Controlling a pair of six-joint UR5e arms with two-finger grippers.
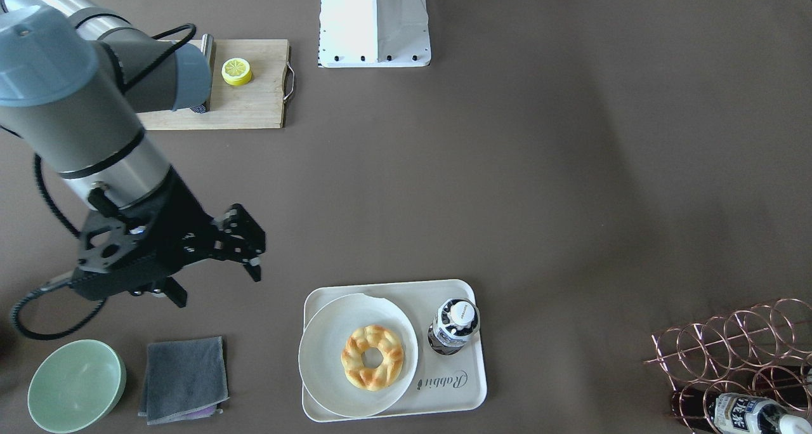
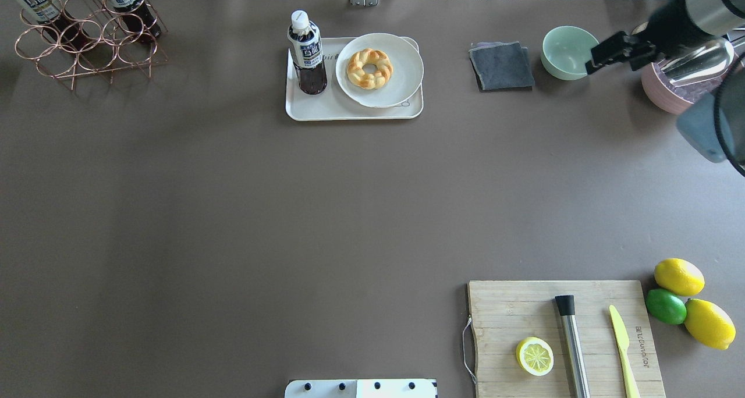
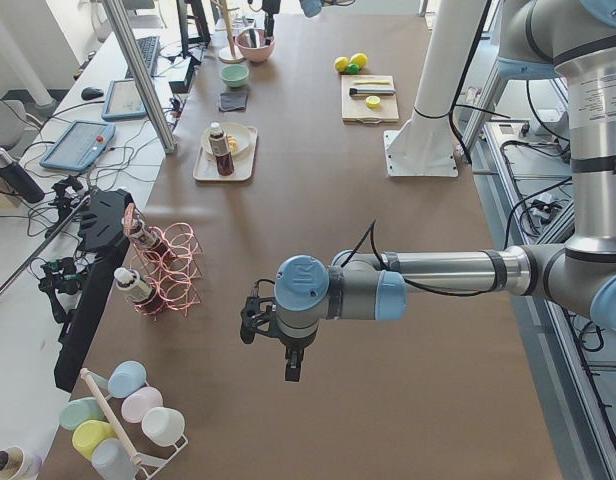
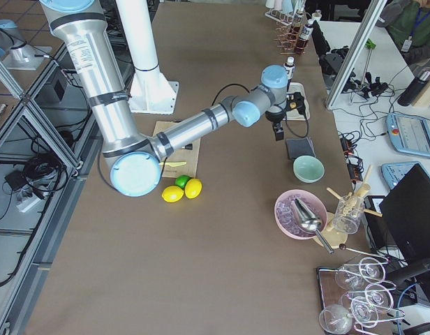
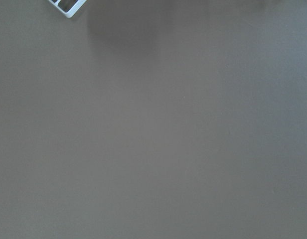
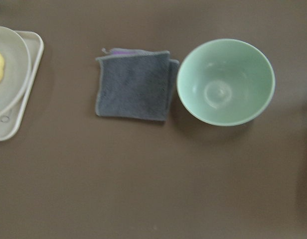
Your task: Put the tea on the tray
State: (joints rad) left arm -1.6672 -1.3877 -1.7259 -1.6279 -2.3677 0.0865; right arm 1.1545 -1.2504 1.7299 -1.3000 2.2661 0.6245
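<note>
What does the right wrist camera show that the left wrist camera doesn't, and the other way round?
Only the right wrist view: the grey cloth, the green bowl beside it, and at the left edge a corner of the tray with the plate on it.
Only the left wrist view: a white slotted corner piece at the top edge.
Both: the bare brown table. Neither shows the tea, which stands on the tray in the overhead view.

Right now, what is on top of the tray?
On the tray stand the upright tea bottle and a round white plate holding a braided ring pastry. The plate hides the tray surface beneath it.
</note>
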